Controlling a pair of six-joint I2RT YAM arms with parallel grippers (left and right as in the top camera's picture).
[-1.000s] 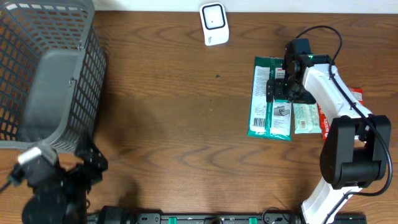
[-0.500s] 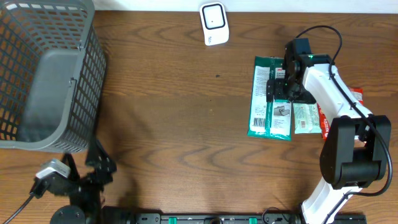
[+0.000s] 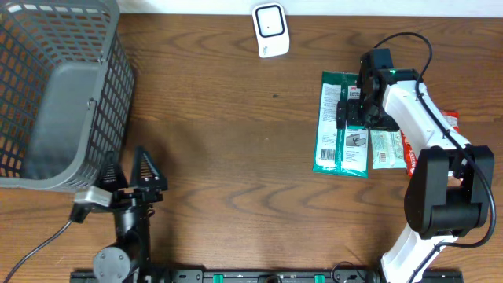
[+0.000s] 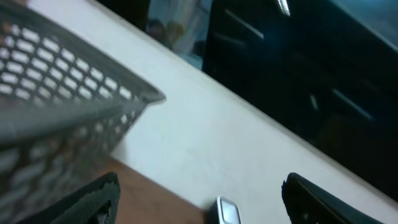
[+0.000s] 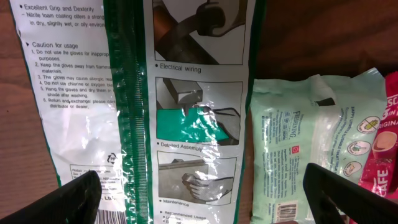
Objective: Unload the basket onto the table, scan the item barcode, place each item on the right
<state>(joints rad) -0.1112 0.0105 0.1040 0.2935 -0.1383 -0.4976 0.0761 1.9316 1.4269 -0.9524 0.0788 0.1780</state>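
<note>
A green-and-white glove packet lies at the table's right, with a pale green wipes packet (image 3: 385,148) and a red packet (image 3: 446,119) beside them. My right gripper (image 3: 355,112) hovers open above the glove packet, holding nothing. In the right wrist view the glove packet (image 5: 186,93) fills the gap between the fingers (image 5: 68,199), and the wipes packet (image 5: 311,149) shows a small barcode (image 5: 287,210). The white scanner (image 3: 270,30) stands at the far edge. My left gripper (image 3: 130,174) is open and empty near the front left, with the scanner (image 4: 227,211) seen far ahead.
A grey mesh basket (image 3: 47,94) takes up the far left, its corner (image 4: 62,106) close to my left gripper. The red packet (image 5: 385,155) lies at the right edge of the pile. Bare brown table lies between basket and packets.
My left arm has swung right and turned, so its open gripper now points toward the table's far side beside the basket. The right arm and packets have not moved.
</note>
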